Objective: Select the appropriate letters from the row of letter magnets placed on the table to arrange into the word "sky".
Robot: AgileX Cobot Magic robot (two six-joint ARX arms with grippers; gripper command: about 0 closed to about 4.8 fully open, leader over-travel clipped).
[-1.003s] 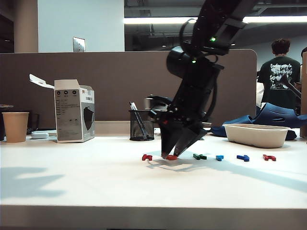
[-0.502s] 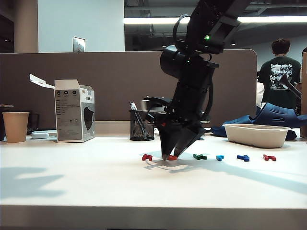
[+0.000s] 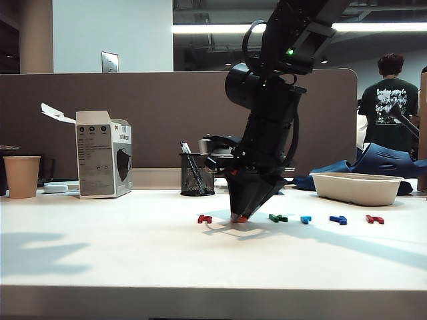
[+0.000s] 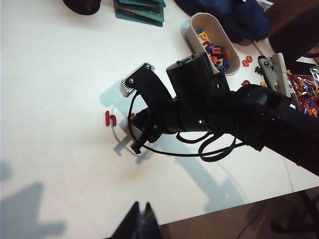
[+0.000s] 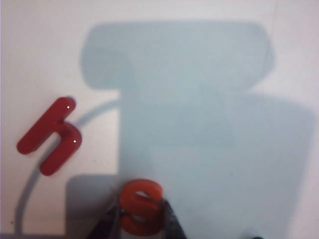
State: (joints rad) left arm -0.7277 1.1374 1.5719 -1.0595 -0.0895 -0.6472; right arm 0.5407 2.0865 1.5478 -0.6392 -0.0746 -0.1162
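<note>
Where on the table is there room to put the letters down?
The front of the table, between the letter row and the near edge, is bare. It is crowded around the right gripper, whose fingers pinch the orange s, beside the red h. The left gripper hangs off to the side.

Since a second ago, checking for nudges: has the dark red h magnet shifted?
No. The dark red h lies at the same spot left of the green letter, while the right gripper closes on the orange-red s.
</note>
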